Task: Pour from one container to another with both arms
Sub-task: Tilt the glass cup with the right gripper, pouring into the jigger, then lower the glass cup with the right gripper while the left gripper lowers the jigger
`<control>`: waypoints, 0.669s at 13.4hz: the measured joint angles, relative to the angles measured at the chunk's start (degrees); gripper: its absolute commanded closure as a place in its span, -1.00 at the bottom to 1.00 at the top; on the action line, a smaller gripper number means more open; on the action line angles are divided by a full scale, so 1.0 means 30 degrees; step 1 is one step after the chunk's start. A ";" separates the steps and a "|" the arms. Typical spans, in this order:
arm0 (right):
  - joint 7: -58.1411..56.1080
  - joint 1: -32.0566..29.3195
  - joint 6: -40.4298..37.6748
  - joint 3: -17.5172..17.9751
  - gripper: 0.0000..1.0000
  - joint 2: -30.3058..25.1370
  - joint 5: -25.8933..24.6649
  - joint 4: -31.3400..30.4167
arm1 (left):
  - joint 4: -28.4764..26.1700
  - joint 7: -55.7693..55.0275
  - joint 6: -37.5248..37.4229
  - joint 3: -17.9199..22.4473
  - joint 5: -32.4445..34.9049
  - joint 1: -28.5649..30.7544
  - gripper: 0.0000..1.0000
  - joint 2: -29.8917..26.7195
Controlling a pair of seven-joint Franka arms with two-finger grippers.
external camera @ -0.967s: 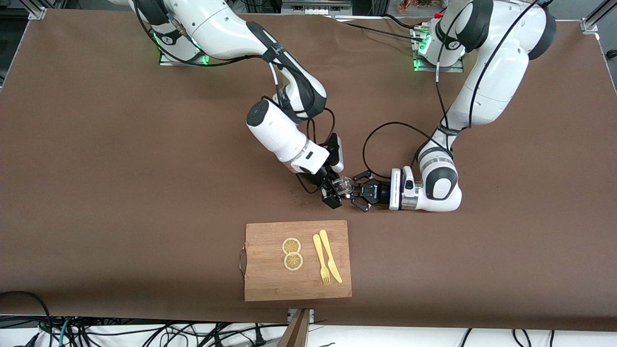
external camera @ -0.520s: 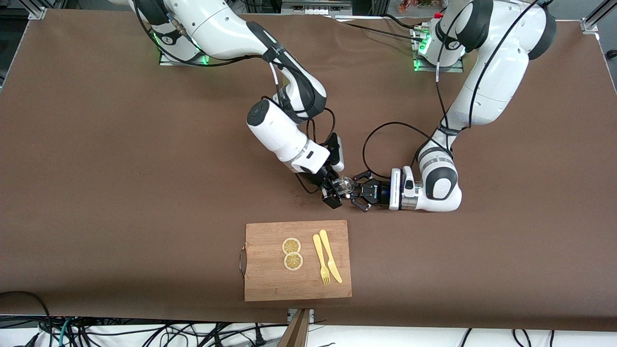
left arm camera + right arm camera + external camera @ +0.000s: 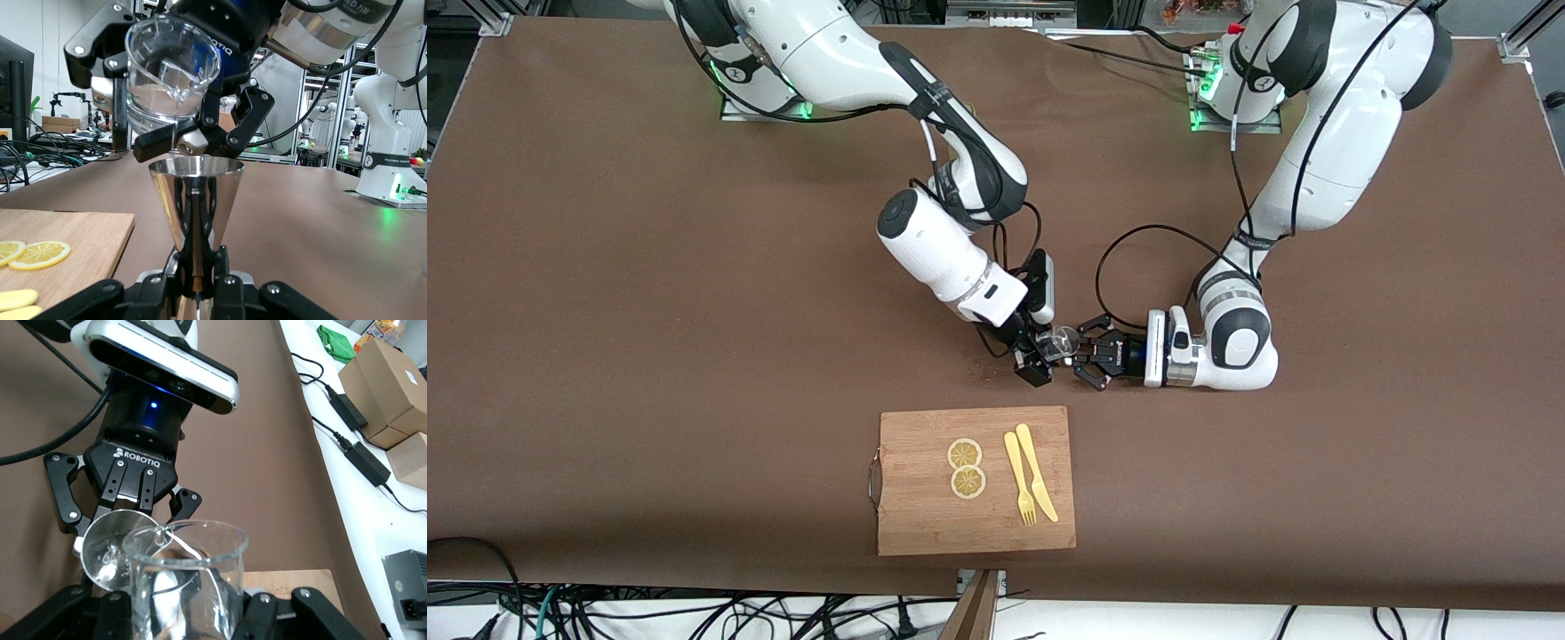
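since a second ago my right arm (image 3: 925, 240) has drawn its elbow and forearm a little toward its own base, and the right gripper (image 3: 1040, 354) has shifted slightly with it, tipping the glass beaker (image 3: 1060, 342) more steeply. the left arm (image 3: 1232, 333) has not moved that i can see, and the cutting board (image 3: 975, 520) with its lemon slices (image 3: 966, 468), fork (image 3: 1019, 480) and knife (image 3: 1036, 473) lies as before.

the right gripper is clamped tight on the clear beaker (image 3: 170, 70), held tilted in the air over the middle of the table (image 3: 649, 356), its spout just above the metal jigger (image 3: 195, 213). a thin clear stream runs from the lip into the cup in the left wrist view. the left gripper (image 3: 1096, 357) has its fingers (image 3: 223, 263) closed on the jigger's narrow waist, holding it upright directly under the beaker. in the right wrist view the beaker rim (image 3: 190, 543) overlaps the jigger's mouth (image 3: 113, 543), with liquid visible inside. both grippers meet over the bare table, farther from the front camera than the board.
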 measured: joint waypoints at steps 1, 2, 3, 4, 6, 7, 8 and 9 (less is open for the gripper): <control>0.0000 0.0002 0.0008 0.0004 1.00 -0.0001 0.0666 0.0000 | 0.0000 0.0007 0.0005 0.0039 0.0000 -0.0002 1.00 0.0000; 0.0000 0.0004 0.0008 0.0008 1.00 0.0000 0.1222 0.0000 | 0.0000 0.0017 0.0005 0.0126 0.0000 -0.0001 1.00 0.0000; 0.0000 0.0005 0.0008 0.0014 1.00 -0.0002 0.1694 0.0000 | 0.0000 0.0026 0.0005 0.0241 0.0000 0.0000 1.00 0.0000; 0.0006 0.0011 0.0011 0.0024 1.00 -0.0005 0.2319 -0.0001 | 0.0000 0.0037 -0.0007 0.0345 0.0000 0.0005 1.00 0.0000; 0.0005 0.0018 0.0020 0.0041 1.00 -0.0032 0.3793 0.0001 | -0.0005 0.0100 -0.0140 0.0550 0.0000 0.0007 1.00 -0.0001; 0.0006 0.0018 0.0025 0.0068 1.00 -0.0065 0.4514 0.0009 | -0.0026 0.0226 -0.0325 0.0785 0.0000 0.0013 1.00 0.0000; 0.0006 0.0025 0.0029 0.0103 1.00 -0.0097 0.5341 0.0024 | -0.0062 0.0485 -0.0601 0.1127 0.0000 0.0027 1.00 0.0000; 0.0005 0.0036 0.0035 0.0123 1.00 -0.0133 0.6260 0.0043 | -0.0097 0.0703 -0.0917 0.1544 0.0000 0.0059 1.00 0.0001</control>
